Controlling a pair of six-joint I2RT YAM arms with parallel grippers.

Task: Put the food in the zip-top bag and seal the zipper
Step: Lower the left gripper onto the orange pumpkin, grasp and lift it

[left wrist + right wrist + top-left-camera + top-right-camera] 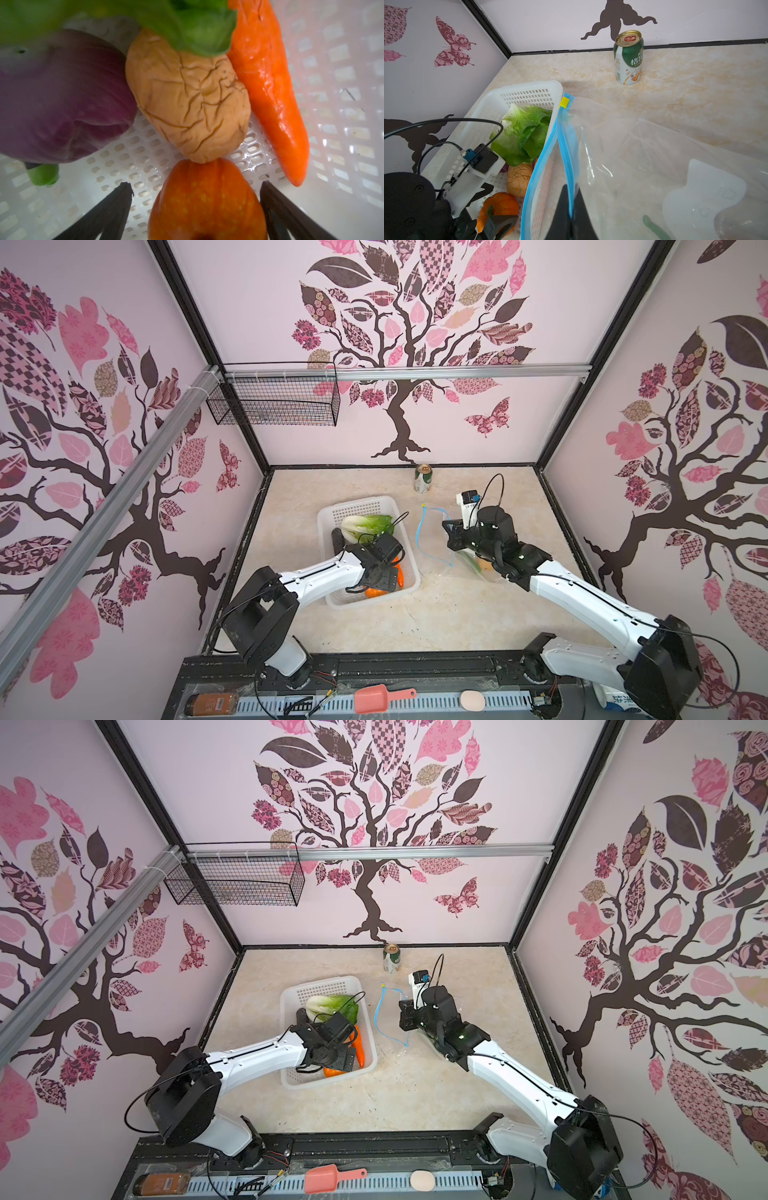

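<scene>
Zipper strip [566, 145] of light-blue plastic is pinched in the right tool [571, 200], apparently propping the clear crinkly bag [643, 158] open; left tool [196, 184], spread wide, straddles the small orange pumpkin [207, 203], ready to grasp.

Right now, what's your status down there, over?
Left end effector open, straddling pumpkin in basket. Right end effector shut on zipper, bag mouth open. Nothing seen blocking.

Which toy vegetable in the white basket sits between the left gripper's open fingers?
The small orange ribbed pumpkin; the wrinkled tan potato, orange carrot and purple onion lie past the left gripper.
</scene>
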